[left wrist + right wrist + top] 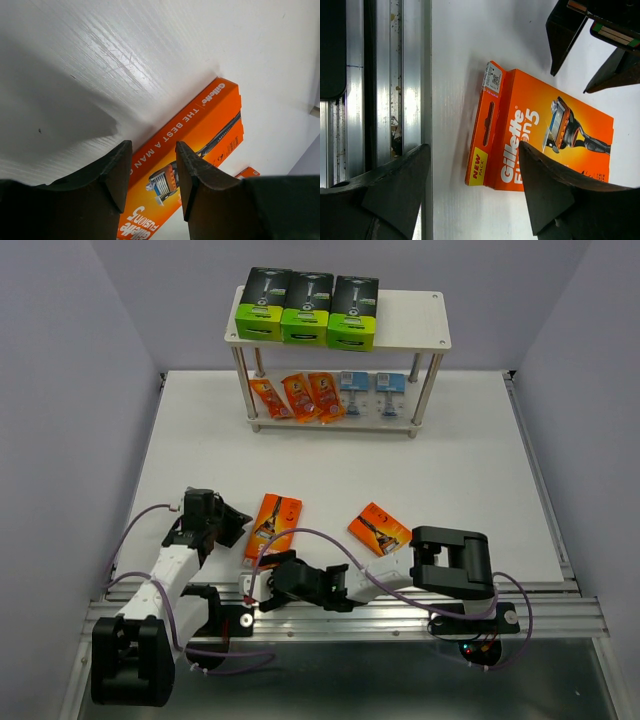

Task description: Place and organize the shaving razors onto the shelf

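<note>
The shelf (410, 320) stands at the back. Three black-and-green razor boxes (305, 308) sit on its top board; orange foil packets (300, 397) and blue blister packs (368, 390) are on the lower one. Two flat orange razor boxes lie on the table, one on the left (273, 525) and one on the right (379, 527). My left gripper (232, 523) (152, 170) is open just left of the left box (200, 135), holding nothing. My right gripper (258, 585) (475, 185) is open wide at that box's near end (545, 135), one finger over its corner.
An aluminium rail (350, 615) (400, 75) runs along the table's near edge, under my right gripper's other finger. Purple cables (320, 535) loop over the near table. The left gripper's fingers (565, 35) show beyond the box in the right wrist view. Walls close both sides.
</note>
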Robot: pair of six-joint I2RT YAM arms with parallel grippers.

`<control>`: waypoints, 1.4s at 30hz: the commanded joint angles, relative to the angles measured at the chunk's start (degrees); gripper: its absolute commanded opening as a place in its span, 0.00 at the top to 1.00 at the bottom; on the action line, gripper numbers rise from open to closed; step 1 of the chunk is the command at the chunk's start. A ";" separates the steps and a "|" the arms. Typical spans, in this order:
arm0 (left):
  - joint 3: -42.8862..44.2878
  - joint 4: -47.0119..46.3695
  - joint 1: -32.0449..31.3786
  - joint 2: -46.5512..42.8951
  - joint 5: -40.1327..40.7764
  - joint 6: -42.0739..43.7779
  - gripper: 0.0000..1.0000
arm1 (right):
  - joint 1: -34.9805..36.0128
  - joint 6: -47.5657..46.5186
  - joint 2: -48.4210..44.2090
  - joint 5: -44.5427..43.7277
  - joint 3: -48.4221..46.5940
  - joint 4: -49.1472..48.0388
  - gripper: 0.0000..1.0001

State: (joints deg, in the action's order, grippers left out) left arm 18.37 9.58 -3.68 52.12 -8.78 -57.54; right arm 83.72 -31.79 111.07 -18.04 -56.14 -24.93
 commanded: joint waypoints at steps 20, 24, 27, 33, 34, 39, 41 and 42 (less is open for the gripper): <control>-1.23 1.31 -0.18 -3.16 -0.80 -1.00 0.50 | -4.89 4.54 1.08 -8.76 -3.89 -12.51 0.54; -1.32 1.40 -0.18 -3.34 -0.72 -1.00 0.50 | -4.89 3.14 0.12 -10.43 -3.63 -12.43 0.50; -1.23 1.14 -0.18 -3.16 -0.80 -0.91 0.50 | -5.41 2.70 0.29 -9.21 -3.19 -12.43 0.50; -1.06 0.96 -0.10 -2.72 -0.89 -0.73 0.50 | -5.41 1.38 1.79 -7.03 -3.01 -10.86 0.40; -1.06 0.88 -0.10 -2.64 -0.89 -0.73 0.50 | -5.41 1.73 1.44 -6.05 -3.01 -10.32 0.38; -0.88 0.70 -0.18 -2.28 -0.45 -0.82 0.51 | -5.41 1.65 -0.32 -3.49 -3.36 -8.12 0.29; -0.79 0.44 -0.18 -2.11 -0.45 -0.91 0.51 | -5.41 1.21 -0.41 -2.61 -3.80 -7.59 0.28; -0.79 0.17 -0.18 -1.93 -0.54 -1.00 0.51 | -5.41 0.60 -0.32 -1.57 -3.98 -6.90 0.27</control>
State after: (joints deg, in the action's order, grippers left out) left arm 17.61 10.57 -3.68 50.04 -9.47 -58.59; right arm 78.02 -30.00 113.27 -22.72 -58.37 -31.92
